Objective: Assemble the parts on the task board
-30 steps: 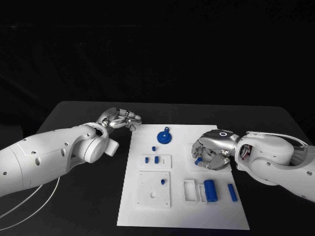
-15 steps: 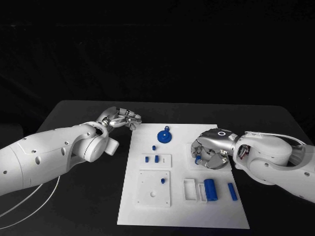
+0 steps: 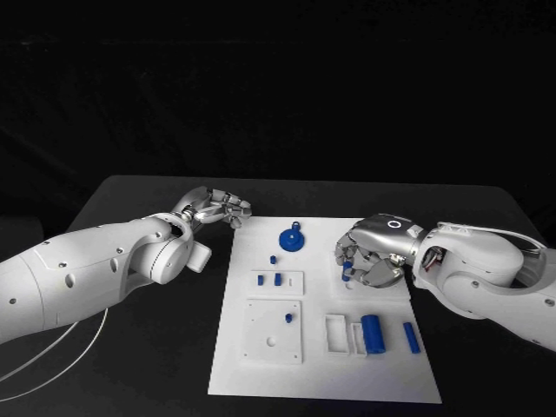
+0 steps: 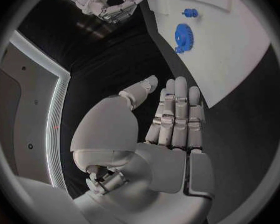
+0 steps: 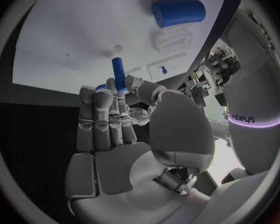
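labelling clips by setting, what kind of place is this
Probably a robotics lab test bench: a black table against a dark backdrop, a white task board with small blue parts, and the right hand holding a blue peg.

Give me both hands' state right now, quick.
Left hand: holds nothing, fingers together and curled, beside the task board.
Right hand: fingers pinch a blue peg above the board.
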`<act>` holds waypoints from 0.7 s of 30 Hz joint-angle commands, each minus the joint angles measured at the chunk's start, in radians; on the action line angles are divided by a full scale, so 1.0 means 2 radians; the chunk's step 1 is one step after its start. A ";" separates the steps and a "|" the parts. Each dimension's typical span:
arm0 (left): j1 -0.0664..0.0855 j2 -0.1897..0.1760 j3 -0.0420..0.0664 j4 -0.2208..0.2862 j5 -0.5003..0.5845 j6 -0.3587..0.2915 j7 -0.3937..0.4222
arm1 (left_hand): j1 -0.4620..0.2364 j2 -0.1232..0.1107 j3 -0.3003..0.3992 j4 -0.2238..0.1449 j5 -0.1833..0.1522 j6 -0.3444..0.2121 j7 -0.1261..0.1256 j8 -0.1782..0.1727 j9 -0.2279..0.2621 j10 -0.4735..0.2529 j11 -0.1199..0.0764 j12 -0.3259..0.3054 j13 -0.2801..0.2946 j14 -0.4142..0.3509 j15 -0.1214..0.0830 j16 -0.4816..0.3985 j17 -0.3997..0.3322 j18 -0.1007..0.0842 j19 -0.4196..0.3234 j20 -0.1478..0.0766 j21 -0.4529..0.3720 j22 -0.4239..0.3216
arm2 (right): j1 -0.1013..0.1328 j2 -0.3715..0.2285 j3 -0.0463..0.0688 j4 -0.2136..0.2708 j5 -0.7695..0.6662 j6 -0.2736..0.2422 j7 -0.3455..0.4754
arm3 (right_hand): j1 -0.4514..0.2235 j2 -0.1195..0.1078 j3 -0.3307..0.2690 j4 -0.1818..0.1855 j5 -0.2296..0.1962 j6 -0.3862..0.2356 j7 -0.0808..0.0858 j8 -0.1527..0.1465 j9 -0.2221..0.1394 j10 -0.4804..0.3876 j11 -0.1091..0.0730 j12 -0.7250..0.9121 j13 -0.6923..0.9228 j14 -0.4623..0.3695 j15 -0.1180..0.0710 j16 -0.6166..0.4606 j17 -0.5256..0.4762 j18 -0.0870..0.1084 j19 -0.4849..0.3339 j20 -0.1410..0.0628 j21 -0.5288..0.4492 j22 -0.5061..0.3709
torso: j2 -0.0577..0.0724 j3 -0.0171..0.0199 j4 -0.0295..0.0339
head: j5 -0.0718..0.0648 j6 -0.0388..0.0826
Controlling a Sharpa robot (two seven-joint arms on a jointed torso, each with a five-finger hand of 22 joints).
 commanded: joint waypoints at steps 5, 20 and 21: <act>0.000 0.002 0.000 0.000 0.000 0.006 0.005 | -0.001 0.004 0.000 0.000 0.000 -0.004 -0.001 0.002 -0.001 -0.003 0.000 -0.001 0.001 0.004 -0.001 -0.004 0.001 -0.008 -0.001 -0.005 -0.003 0.001 | 0.005 0.005 0.008 0.013 0.013 -0.020 0.012 | 0.006 0.003 0.003 -0.001 0.001 0.004 -0.001 0.002 0.000 0.004 0.001 0.003 0.008 0.001 -0.002 0.002 0.001 0.016 0.003 0.000 0.002 0.010 | 0.000 -0.0001 0.0003 | 0.004 -0.002; 0.000 0.004 0.000 0.001 0.000 0.006 0.005 | -0.002 0.005 0.000 0.000 0.000 -0.004 -0.001 0.003 -0.001 -0.003 0.000 -0.001 0.001 0.005 -0.001 -0.004 0.002 -0.008 -0.001 -0.005 -0.004 0.001 | -0.010 0.069 -0.001 0.035 0.045 -0.031 0.026 | 0.006 0.005 0.004 0.000 0.001 0.004 -0.001 0.002 0.001 0.004 0.001 0.002 0.008 0.001 -0.002 0.002 0.001 0.016 0.004 -0.001 0.002 0.009 | 0.000 -0.0004 -0.0003 | 0.021 -0.007; 0.000 0.004 0.000 0.001 0.000 0.005 0.005 | -0.002 0.005 0.000 0.000 0.000 -0.004 -0.001 0.003 -0.001 -0.003 0.000 -0.001 0.001 0.005 -0.001 -0.004 0.002 -0.008 -0.001 -0.005 -0.004 0.001 | -0.014 0.074 -0.002 0.034 0.042 -0.031 0.027 | 0.006 0.005 0.004 0.000 0.001 0.004 -0.001 0.001 0.001 0.004 0.001 0.002 0.008 0.001 -0.002 0.002 0.001 0.016 0.004 -0.001 0.002 0.009 | 0.000 -0.0005 -0.0002 | 0.022 -0.007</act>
